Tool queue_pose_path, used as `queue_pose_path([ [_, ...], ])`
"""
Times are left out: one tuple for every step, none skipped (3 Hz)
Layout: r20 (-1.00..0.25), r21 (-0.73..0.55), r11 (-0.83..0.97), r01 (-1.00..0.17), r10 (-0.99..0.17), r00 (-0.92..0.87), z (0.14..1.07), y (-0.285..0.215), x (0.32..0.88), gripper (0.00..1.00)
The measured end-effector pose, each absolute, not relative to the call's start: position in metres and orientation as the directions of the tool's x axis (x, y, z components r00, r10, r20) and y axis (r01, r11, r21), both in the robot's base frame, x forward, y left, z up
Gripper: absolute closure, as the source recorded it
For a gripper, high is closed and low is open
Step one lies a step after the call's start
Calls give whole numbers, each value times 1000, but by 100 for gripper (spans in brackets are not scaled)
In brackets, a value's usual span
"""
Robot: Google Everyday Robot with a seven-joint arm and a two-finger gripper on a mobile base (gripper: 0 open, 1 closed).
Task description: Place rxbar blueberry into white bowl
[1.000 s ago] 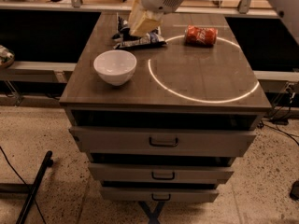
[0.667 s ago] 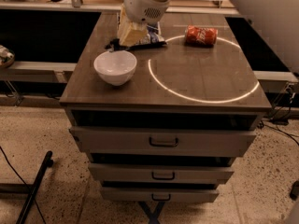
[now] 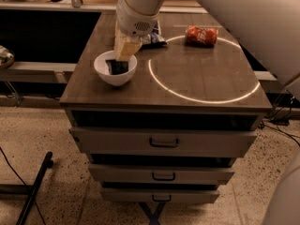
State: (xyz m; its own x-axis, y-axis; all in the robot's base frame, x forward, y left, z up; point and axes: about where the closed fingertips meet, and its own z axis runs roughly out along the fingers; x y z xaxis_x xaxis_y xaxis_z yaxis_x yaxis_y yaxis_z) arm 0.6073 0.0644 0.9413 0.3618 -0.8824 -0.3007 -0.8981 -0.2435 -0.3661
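Gripper (image 3: 123,56) sits directly over the white bowl (image 3: 100,72) at the tabletop's (image 3: 201,81) left side. The rxbar blueberry (image 3: 117,67) is just beneath it, inside the bowl, long axis tipped steeply (pinched or already released? cannot tell). A second ago the gripper was back over the chip bag (image 3: 154,40); now it's at the bowl.

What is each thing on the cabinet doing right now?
white bowl: upright, bar inside.
rxbar blueberry: inside the white bowl.
tool: down at the white bowl, over the bar.
red-orange can: lying on its side.
chip bag: partly hidden behind the tool.
drawers: shut.
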Motion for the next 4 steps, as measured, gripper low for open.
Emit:
queue_pose_path([
  [-306,-342,-244,-907,-884,353,929,64,605,5],
  [-319,-277,-219,-936,-898,304,921,46,614,0],
  [-345,-218,-169,-961,-908,238,920,18,630,0],
  [-382,-156,-76,-985,-915,131,901,-22,648,0],
])
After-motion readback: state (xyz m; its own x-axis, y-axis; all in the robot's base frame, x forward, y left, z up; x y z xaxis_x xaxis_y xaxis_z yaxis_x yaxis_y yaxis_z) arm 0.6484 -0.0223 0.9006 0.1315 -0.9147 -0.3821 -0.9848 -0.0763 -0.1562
